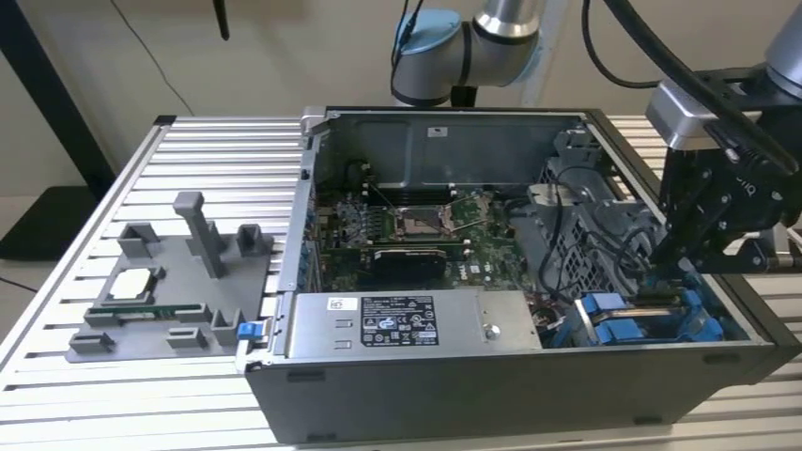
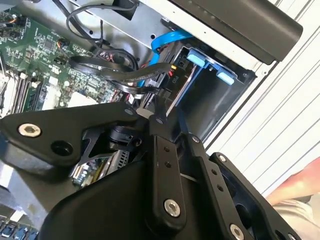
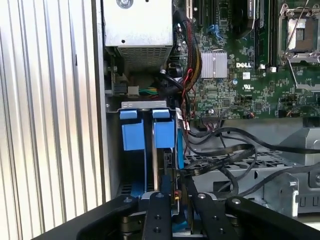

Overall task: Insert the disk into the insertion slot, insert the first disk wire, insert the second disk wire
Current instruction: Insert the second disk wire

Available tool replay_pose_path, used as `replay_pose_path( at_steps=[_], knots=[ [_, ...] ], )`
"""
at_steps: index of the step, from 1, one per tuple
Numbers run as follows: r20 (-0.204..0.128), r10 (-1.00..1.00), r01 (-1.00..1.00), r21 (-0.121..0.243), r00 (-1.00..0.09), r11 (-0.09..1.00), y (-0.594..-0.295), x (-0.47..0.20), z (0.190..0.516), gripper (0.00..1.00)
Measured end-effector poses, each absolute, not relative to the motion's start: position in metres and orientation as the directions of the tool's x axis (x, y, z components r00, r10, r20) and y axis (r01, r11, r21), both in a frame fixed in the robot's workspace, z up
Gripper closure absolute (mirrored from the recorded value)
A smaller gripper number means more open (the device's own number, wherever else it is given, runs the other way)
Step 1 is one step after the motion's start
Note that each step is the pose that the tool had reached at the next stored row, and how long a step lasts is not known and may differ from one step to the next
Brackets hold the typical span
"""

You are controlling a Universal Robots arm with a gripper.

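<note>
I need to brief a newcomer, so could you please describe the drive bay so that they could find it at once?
Start at the open computer case on the slatted table. Follow its near wall past the grey label-covered power supply box to the corner on the exterior view's right. The insertion slot sits there under the gripper; it has bright blue plastic tabs.

the arm (image 1: 483, 42) reached in from behind the open computer case (image 1: 501, 376), its elbow joint above the case's rear wall. the black wrist assembly hung over the case's end on the exterior view's right, pointing downward into it. the gripper (image 3: 176, 196) sat low inside that end, its black linkage bars converging toward the tips, fingers (image 2: 156, 111) open with a gap between them.
</note>
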State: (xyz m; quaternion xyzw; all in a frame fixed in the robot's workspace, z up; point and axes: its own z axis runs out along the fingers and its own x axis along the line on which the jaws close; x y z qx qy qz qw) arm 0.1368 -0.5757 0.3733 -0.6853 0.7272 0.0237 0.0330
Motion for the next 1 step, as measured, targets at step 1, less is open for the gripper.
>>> replay_pose_path(
  at_steps=[1],
  knots=[
    [-0.080,-0.995,-0.998,-0.011,-0.059,0.060,-0.5757,0.1368,0.3733,0.00]
  ],
)
